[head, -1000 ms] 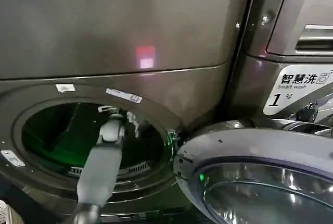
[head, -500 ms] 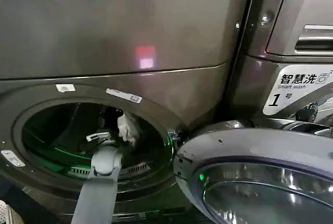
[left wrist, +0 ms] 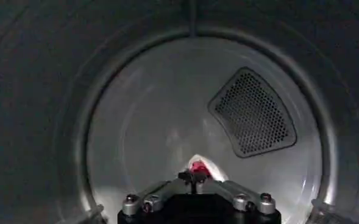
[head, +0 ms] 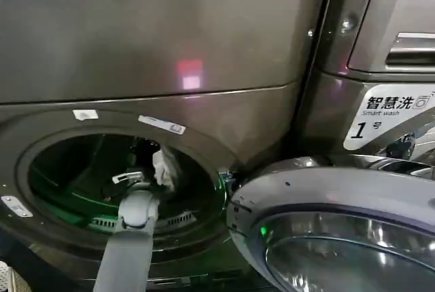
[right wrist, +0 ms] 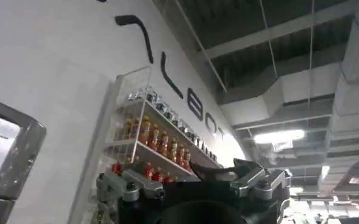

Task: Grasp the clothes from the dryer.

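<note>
While the left arm reached deep toward the upper part of the porthole a second ago, it now sits drawn back, its wrist low near the front rim of the dryer (head: 61, 190), and the whitish bundle of clothes (head: 164, 168) hangs in the opening just beside the arm's end. Over the last half second little has shifted, so the pull-back seems to have slowed or paused. I judge this to mean the grasp has been made and the lift out of the drum is under way, not yet finished, since the fabric is inside the ring of the door opening.

From the left wrist view, the left gripper (left wrist: 193, 177) has its jaws closed together to a tight point, and a small piece of the clothes, pale with a red spot, sits pinched right at their tips, against the bare back wall of the drum with its perforated vent (left wrist: 252, 112). How much fabric hangs below the jaws is hidden from that view.

The right gripper (right wrist: 197, 179) is parked away from the machine, pointing up toward a shelf of bottles (right wrist: 152, 143); its jaws stand open.
</note>
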You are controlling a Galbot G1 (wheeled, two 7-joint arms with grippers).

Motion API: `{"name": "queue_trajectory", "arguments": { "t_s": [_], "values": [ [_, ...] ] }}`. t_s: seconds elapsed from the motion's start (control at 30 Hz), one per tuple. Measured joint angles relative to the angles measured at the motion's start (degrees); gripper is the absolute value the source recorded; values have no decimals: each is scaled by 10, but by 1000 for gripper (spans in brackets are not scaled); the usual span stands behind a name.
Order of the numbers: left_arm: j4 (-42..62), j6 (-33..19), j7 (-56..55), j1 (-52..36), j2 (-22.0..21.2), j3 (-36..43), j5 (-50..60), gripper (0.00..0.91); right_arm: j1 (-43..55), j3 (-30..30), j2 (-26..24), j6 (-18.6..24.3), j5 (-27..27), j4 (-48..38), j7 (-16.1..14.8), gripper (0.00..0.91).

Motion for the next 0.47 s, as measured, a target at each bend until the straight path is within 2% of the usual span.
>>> {"name": "queue_trajectory", "arguments": {
  "t_s": [0.47],
  "values": [
    [29,2,6,-22,2,1,0,0,-11,9,5,-4,1,12,-6,907]
  ]
}}
